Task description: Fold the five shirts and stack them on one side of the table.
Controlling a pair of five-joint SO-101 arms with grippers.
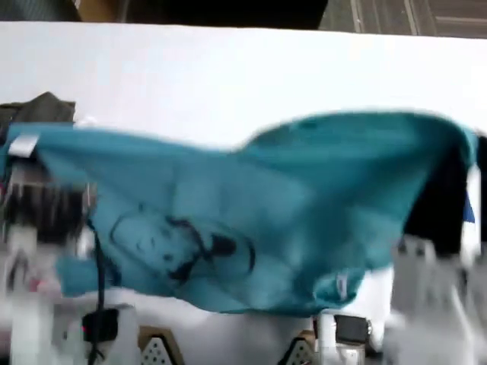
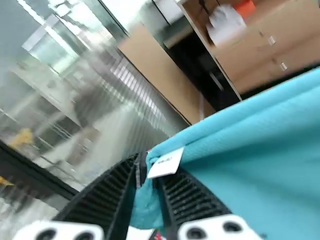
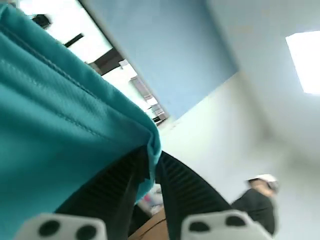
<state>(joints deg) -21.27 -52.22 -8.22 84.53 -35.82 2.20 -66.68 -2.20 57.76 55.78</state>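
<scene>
- The white surface (image 1: pixel 228 68) runs across the high view. No folded stack shows on the part of it that can be seen.
- A teal shirt (image 1: pixel 304 198) is stretched wide between the two arms and lifted off the surface. Its lower edge sags toward the near side. It is spread out and not folded.
- A dark garment (image 1: pixel 46 106) lies bunched at the far left edge of the surface, partly behind the shirt. It is probably another shirt waiting its turn, but I cannot tell for sure.
- A printed face (image 1: pixel 183 247) marks the shirt's front, on the half nearer the left arm.
- The left hand (image 2: pixel 149 165) is pinched tight on one top edge of the teal shirt (image 2: pixel 260 140), with fabric wedged between its ribbed fingers.
- The right hand (image 3: pixel 150 160) is clamped the same way on the opposite edge of the shirt (image 3: pixel 50 125).
- A white label (image 2: pixel 165 162) sticks out right at the left hand's grip.
- My judgement is that the task is at an early stage. This shirt needs laying flat and folding, and the stacking has not begun as far as the views reveal.
</scene>
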